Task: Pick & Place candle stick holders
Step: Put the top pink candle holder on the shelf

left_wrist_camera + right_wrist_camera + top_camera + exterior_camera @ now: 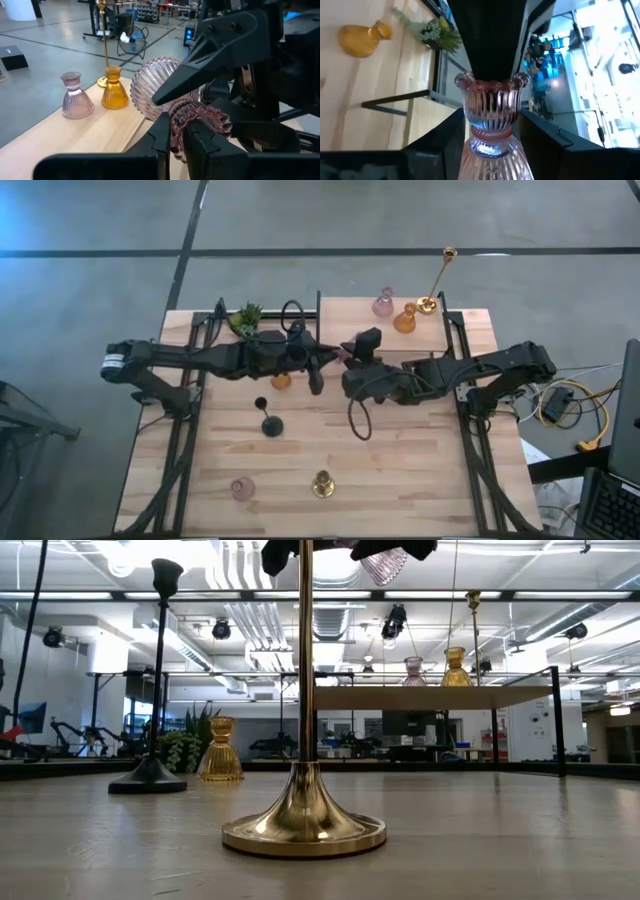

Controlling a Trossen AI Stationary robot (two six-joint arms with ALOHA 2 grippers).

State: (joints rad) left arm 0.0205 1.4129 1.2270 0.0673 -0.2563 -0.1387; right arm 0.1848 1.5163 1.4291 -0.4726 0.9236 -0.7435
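A pink ribbed glass candle stick holder hangs high above the table's middle, between both arms. My left gripper reaches in from the left and is shut on its scalloped cup. My right gripper comes from the right and is open, its fingers standing on either side of the holder's body; I cannot tell whether they touch it. On the table stand an amber holder, a black stemmed one, a pink one and a gold one, each on its base. My left gripper pinches the scalloped rim of the holder's cup between its two fingers. The fingers come in about level from the table's left. The holder is lifted clear of the table and lies roughly level, its wide ribbed body pointing toward the right arm.
A raised shelf at the back right carries a pink holder, an amber one and a tall gold one. A small green plant stands at the back left. Black frame rails run along both table sides.
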